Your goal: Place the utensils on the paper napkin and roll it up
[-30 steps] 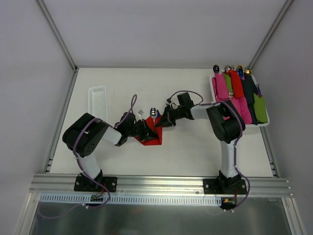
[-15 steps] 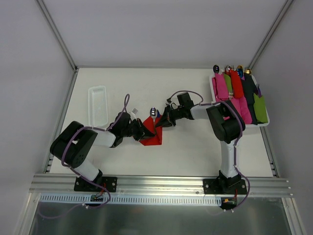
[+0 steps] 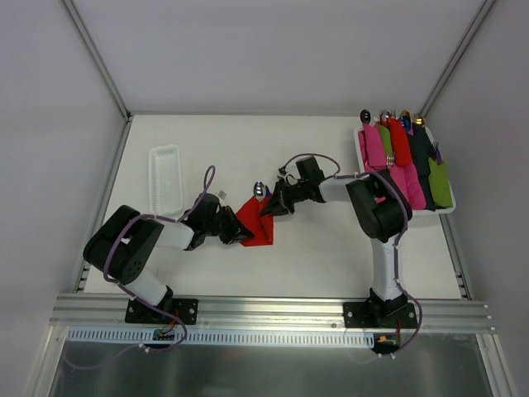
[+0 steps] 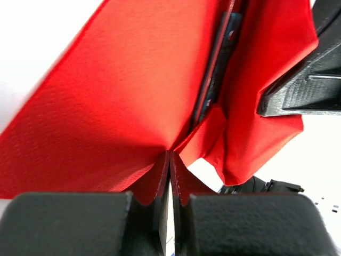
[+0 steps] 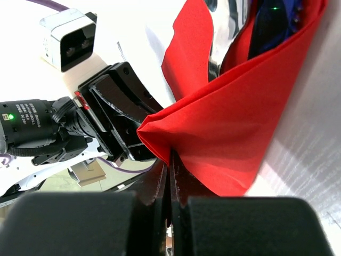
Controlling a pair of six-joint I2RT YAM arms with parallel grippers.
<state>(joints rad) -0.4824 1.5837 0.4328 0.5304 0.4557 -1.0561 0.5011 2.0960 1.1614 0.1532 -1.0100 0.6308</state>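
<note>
Bench (image 3: pixel 314 248): matte off-white, flat, enclosed by pale grey panels; aluminium rail (image 3: pixel 273 308) along the lower edge.
Paper napkin (image 3: pixel 256 222): thin, bright red, finely grained, creased into loose folds; centre of the top view, between both grippers.
Utensils (image 3: pixel 259 188): shiny metal, one rounded end protruding at the napkin's upper edge.
Left gripper (image 4: pixel 169 170): black, pressed together on a napkin fold.
Right gripper (image 5: pixel 170 170): black, pinching the napkin's upper-right side.
White ribbed plastic tray (image 3: pixel 165 178): oblong, upper left.
</note>
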